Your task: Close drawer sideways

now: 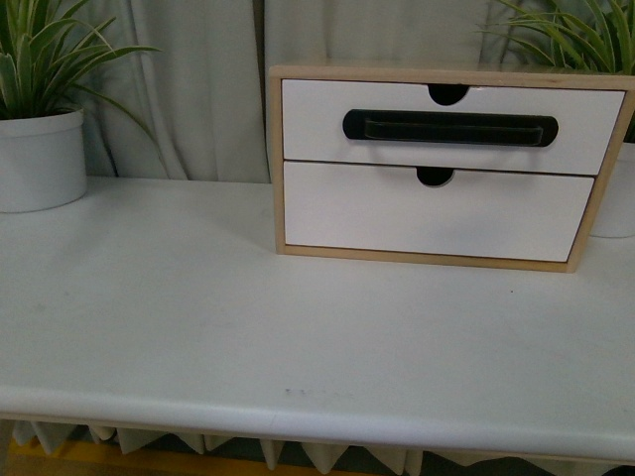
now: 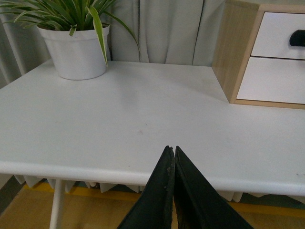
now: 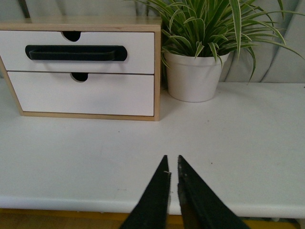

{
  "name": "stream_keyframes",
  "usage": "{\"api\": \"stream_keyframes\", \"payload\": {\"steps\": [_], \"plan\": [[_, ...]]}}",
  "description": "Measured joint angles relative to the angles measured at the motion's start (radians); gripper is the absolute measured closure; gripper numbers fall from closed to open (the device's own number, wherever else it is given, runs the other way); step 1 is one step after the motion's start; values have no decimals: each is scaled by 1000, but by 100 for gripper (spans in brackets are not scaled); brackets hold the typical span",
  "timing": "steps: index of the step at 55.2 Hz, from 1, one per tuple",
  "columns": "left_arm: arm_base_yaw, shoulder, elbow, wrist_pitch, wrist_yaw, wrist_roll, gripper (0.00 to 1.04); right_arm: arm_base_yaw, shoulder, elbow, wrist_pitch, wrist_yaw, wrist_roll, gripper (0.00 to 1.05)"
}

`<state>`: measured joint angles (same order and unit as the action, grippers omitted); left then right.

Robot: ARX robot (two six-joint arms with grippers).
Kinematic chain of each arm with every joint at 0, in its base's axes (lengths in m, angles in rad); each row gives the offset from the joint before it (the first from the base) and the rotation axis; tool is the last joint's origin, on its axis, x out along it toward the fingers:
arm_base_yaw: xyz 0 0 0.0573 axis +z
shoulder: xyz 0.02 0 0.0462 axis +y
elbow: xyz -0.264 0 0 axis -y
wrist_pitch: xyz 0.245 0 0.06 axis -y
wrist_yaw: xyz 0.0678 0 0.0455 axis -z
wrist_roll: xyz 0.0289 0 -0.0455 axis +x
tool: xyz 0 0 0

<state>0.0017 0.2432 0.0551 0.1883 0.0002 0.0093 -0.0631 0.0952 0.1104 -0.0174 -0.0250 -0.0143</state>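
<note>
Big picture first: a broad white table (image 1: 248, 327), smooth and matte with a rounded front lip, carries everything here. Toward its back right sits the cabinet (image 1: 277, 159), a pale wood-grain box framing two glossy white fronts, set square to the table's front edge. The drawer (image 1: 317, 114) is the top one, with the long black bar handle (image 1: 449, 127) set in a rounded slot and a half-round notch in its top edge. It looks nearly flush with the frame; in the front view, perhaps a touch proud on the left, though I can't be sure. The plain drawer (image 1: 437, 213) below has only a notch.

Two potted plants flank the cabinet: a left plant (image 1: 40, 119) well apart from it, and a right plant (image 3: 195, 71) in a tapered white pot just beside the cabinet's side.

Now the arms. The left gripper (image 2: 171, 157) hangs at the table's near edge, black fingers pressed together, gripping nothing. The right gripper (image 3: 172, 164), also over that edge, has its tips almost meeting, empty too. Both well short of the drawer, likely staged for an approach.
</note>
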Motion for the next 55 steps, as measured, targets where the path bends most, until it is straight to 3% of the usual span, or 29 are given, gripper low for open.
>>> {"api": "stream_keyframes", "payload": {"steps": [4, 14, 21, 55], "plan": [[0, -21, -8, -13, 0, -3, 101, 53, -14, -17, 0, 12, 1, 104], [0, -74, -43, -24, 0, -7, 101, 58, -33, -38, 4, 21, 2, 104], [0, -219, -45, -179, 0, -8, 101, 59, -45, -53, 6, 21, 2, 104], [0, -239, -45, -188, 0, -9, 100, 59, -92, -103, 14, 21, 2, 104]]}}
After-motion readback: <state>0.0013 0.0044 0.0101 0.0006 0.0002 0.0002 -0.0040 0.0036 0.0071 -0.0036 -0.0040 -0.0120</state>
